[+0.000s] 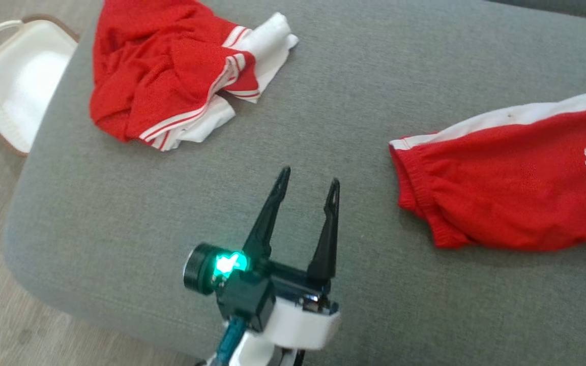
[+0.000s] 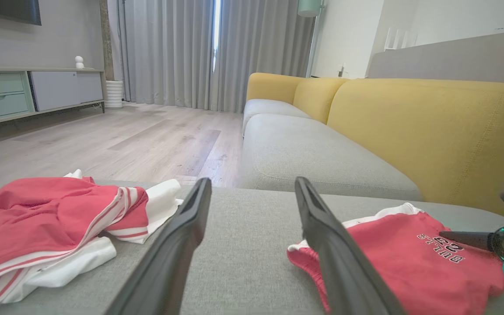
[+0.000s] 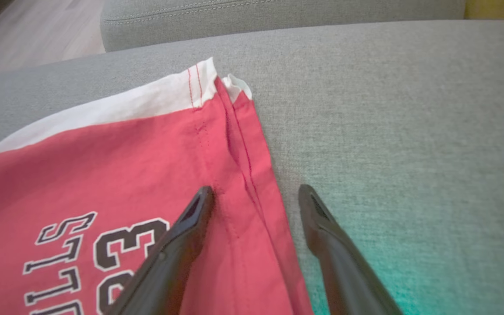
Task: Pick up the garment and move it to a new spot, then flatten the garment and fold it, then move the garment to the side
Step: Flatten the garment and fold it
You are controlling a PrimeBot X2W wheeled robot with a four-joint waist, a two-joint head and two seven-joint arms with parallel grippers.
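1. Left gripper point(image 1: 310, 178): released, with fingers spread and nothing between them. It hovers over bare grey seat cushion point(image 1: 323, 101).
2. Right gripper point(image 3: 256, 189): released and holding nothing. Its fingers straddle the side hem of the red shorts point(image 3: 103, 175), with one finger above the fabric and the other above the cushion.
3. Red shorts: lying flat on the cushion at 3 o'clock from the left gripper. They have a white side stripe and "BULLS 23" lettering.
4. Crumpled red-and-white garment point(image 1: 166, 76): on the same cushion at 11 o'clock from the left gripper, well apart from the shorts.
5. White basket point(image 1: 13, 81): on the floor at 10 o'clock, beside the cushion edge.
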